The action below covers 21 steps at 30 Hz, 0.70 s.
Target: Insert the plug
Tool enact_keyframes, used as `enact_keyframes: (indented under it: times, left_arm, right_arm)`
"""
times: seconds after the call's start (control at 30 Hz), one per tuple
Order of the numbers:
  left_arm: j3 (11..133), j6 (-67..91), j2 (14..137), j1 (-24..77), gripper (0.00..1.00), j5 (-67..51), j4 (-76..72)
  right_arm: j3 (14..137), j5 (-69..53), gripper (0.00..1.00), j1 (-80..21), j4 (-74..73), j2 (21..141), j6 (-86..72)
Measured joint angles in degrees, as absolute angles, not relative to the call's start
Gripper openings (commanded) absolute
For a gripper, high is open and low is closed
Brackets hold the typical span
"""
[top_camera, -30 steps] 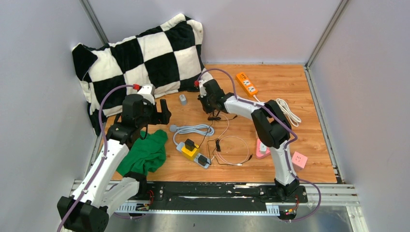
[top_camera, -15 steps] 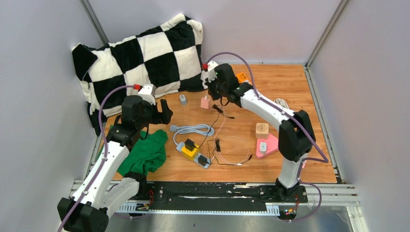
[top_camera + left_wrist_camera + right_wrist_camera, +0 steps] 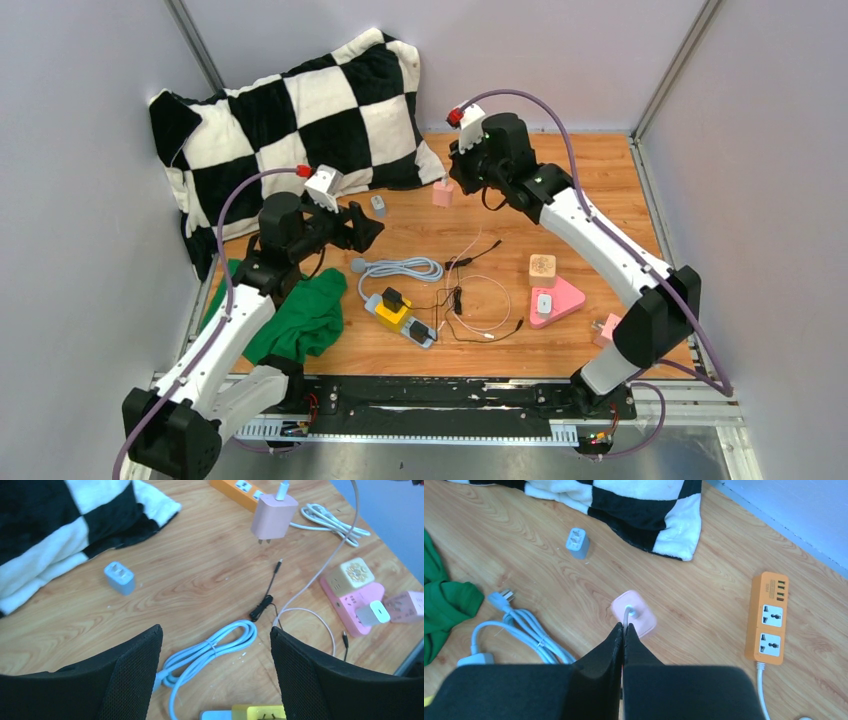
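Pink charger plug (image 3: 634, 613) hangs by cable (image 3: 625, 617) pinched in closed right gripper (image 3: 623, 628); prongs visible only from left wrist. Left gripper (image 3: 215, 632) wide, empty. Wooden tabletop (image 3: 610, 170), grey walls (image 3: 100, 60).

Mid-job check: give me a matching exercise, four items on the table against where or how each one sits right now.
Things:
1. pink charger
2. blue-grey adapter
3. orange power strip
4. green cloth

States:
A. lying on the table near the checkered pillow
B. crumpled at the near left
C. hanging from its cable, which the right gripper pinches
D. lying flat, both sockets free

Pairs: 1-C, 2-A, 3-D, 4-B
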State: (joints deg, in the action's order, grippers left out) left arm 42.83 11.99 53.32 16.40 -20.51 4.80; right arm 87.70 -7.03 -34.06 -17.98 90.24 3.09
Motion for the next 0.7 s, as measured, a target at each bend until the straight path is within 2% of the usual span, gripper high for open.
enact_keyframes:
  times: [0.33, 0.53, 0.7]
  left_arm:
    - [46.9, 4.3, 58.5, 21.8, 0.84, -27.8, 1.3]
    - [46.9, -4.6, 59.0, 22.7, 0.86, -34.6, -0.7]
    - [46.9, -10.0, 59.0, 23.8, 0.88, -35.8, -3.1]
  right_arm:
    - [87.2, -15.6, 0.00, -33.3, -19.2, 83.7, 2.1]
    - [83.2, -23.9, 0.00, -33.1, -18.9, 79.2, -0.3]
    - [79.9, -29.5, 0.00, -33.0, -17.5, 76.5, -3.4]
